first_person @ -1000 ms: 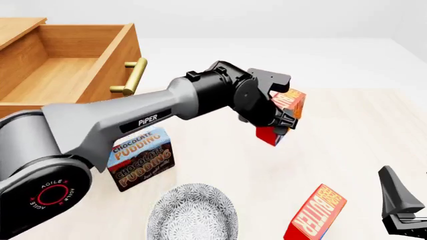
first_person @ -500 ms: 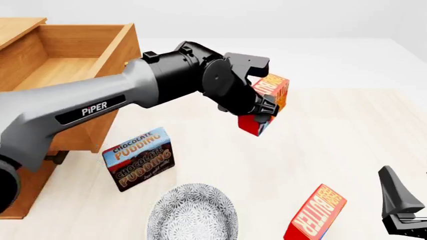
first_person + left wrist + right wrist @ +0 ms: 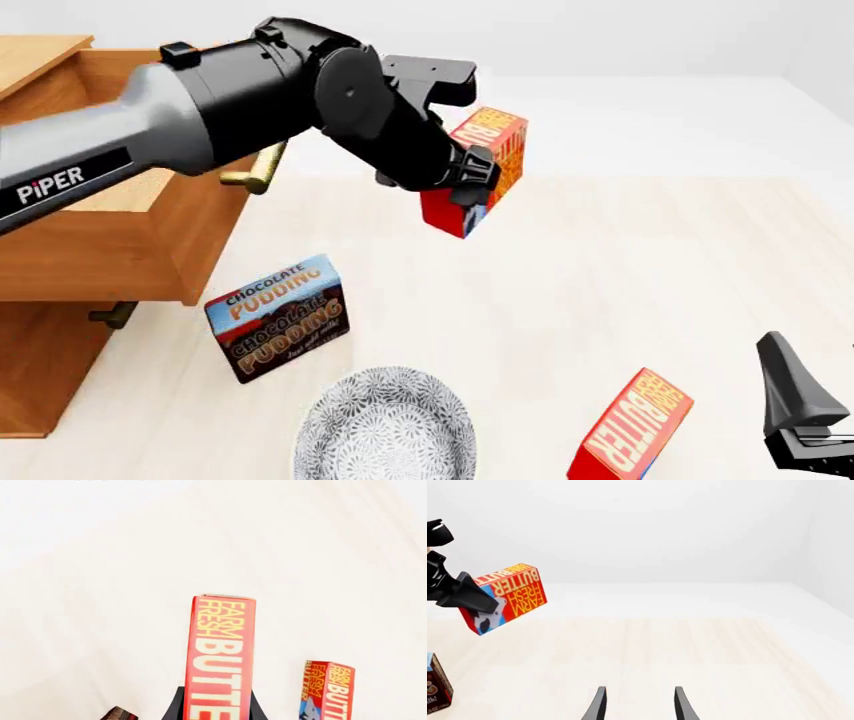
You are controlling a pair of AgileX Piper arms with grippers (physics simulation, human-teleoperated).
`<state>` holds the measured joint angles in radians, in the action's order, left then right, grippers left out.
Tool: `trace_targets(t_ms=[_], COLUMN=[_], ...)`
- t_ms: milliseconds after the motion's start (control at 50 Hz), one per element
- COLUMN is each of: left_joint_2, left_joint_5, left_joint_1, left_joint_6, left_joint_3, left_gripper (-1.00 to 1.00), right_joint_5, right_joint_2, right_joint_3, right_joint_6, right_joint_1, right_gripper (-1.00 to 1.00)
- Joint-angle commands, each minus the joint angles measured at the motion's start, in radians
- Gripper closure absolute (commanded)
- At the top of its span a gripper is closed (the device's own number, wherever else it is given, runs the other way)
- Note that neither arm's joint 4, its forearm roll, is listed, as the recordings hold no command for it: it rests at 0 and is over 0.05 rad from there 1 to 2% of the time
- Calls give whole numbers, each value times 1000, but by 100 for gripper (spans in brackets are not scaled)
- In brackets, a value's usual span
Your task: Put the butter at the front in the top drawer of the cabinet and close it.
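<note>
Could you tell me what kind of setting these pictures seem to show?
Most likely a simulated kitchen-style tabletop rather than a real room. A wooden cabinet with its top drawer open stands on a pale table, with groceries around: a chocolate pudding box, butter cartons, and a patterned bowl. The walls are blank white.

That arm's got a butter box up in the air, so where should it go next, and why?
Probably further left, until the butter hangs over the open top drawer. The left gripper holds the carton clear of the table, right of the drawer's brass handle, not yet above the wooden interior, so it can't be lowered in yet.
</note>
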<state>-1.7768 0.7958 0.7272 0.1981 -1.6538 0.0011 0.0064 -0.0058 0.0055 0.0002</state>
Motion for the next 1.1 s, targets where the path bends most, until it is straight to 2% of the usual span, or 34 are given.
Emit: trace_targets(t_ms=[20,360,400,440,560,720,1100], left_joint_2=[72,167,191,198,237,258,320], left_joint_5=[58,158,179,194,227,250,336], left_joint_1=[-50,-126,-173,-158,-204,-211,-329], left_joint_6=[-49,-100,-136,-129,-168,-168,-218], left_joint_3=[-18,-37,-38,-55,-53,-77,-102], left_gripper=[100,100,100,100,100,100,100], right_joint_5=[0,0,0,0,0,0,0], right_joint_2=[-1,-1,-1,-1,-1,-1,-1], right_joint_3=[1,1,1,1,1,1,1], right_joint_6=[-1,-1,-1,-1,-1,-1,-1], right_joint_1=[0,0,0,0,0,0,0], right_gripper=[-100,-100,-100,-100,-100,-100,-100])
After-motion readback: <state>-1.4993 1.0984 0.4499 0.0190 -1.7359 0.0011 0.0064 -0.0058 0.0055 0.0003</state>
